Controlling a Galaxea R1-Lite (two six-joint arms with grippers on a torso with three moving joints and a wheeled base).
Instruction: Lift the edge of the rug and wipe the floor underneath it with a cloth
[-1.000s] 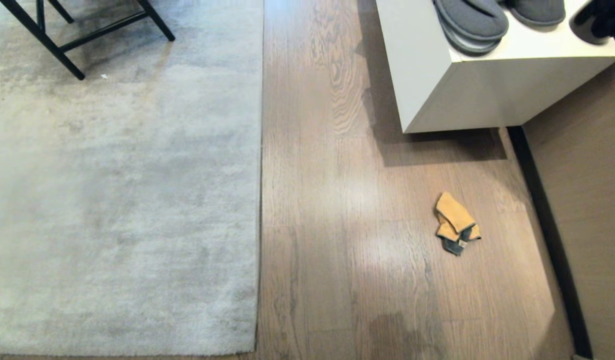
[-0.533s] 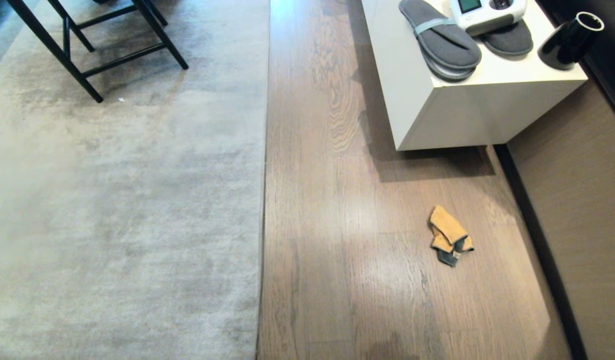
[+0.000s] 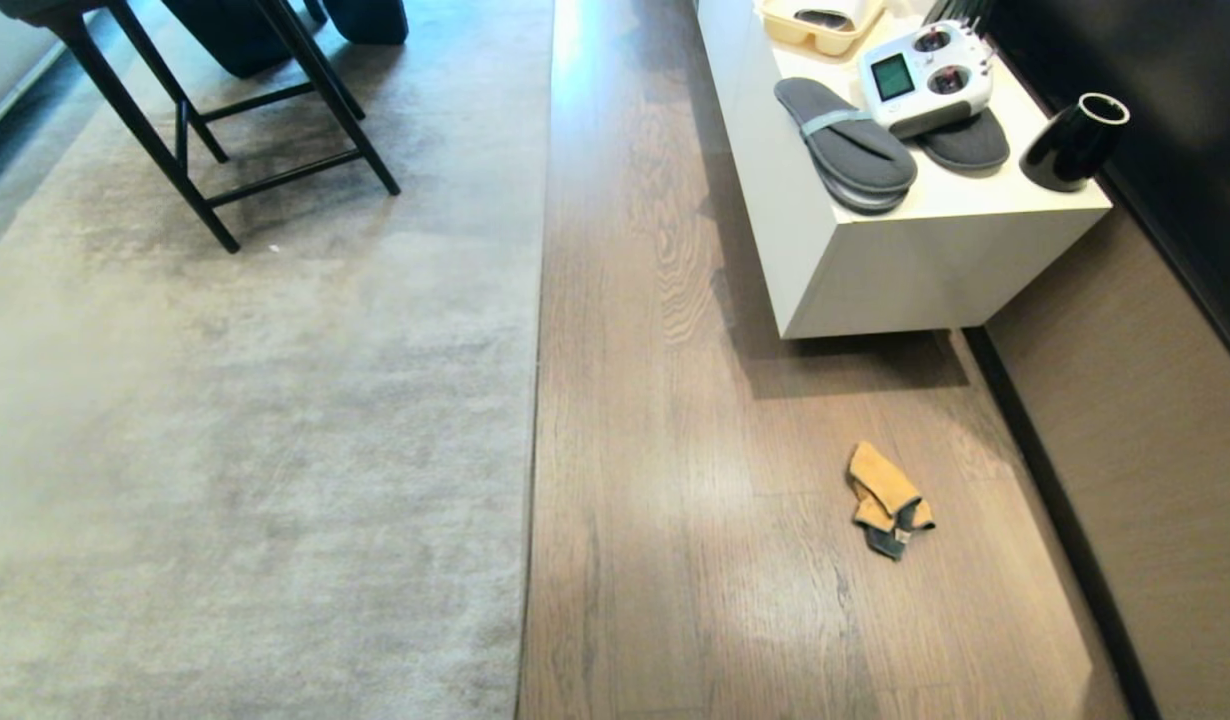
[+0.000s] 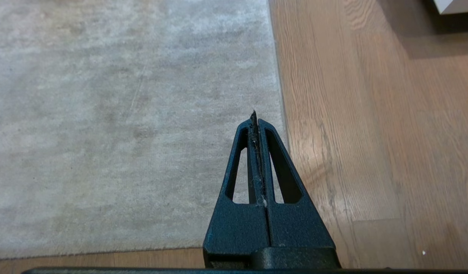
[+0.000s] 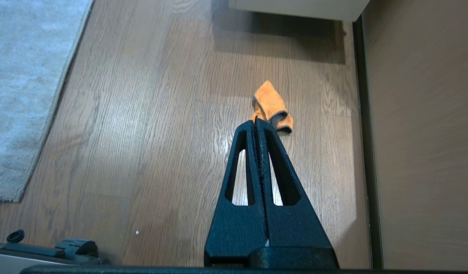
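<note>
Pale grey rug [image 3: 255, 430] fills the left half of the head view, lying flat; the rug edge [image 3: 535, 400] runs straight top to bottom just left of centre, and its near corner shows at lower left of the right wrist view. Brown wood-grain floor [image 3: 695, 560] takes the middle strip and the lower right, glossy with a light patch. White cabinet [image 3: 905, 270] sits upper right, with a pair of grey slippers [image 3: 845, 145], a white remote controller [image 3: 925, 80] lying partly on one slipper, a black cup [image 3: 1073, 145] at its right end and a tan tray [image 3: 820, 22] at the top edge. Black stool legs [image 3: 205, 150] stand on the rug at upper left. Dark baseboard [image 3: 1055, 500] runs down the right side. The cloth [image 3: 887, 500], orange-tan with a dark grey part, lies crumpled on bare floor at lower right centre, well apart from the rug edge, near the baseboard. My left gripper [image 4: 255, 118] has its fingers pressed together, nothing in them, over the rug just inside its edge. My right gripper [image 5: 255, 122] is likewise fully closed and empty, above the floor with its tips in line with the cloth's near end, not touching it as far as I can see.
</note>
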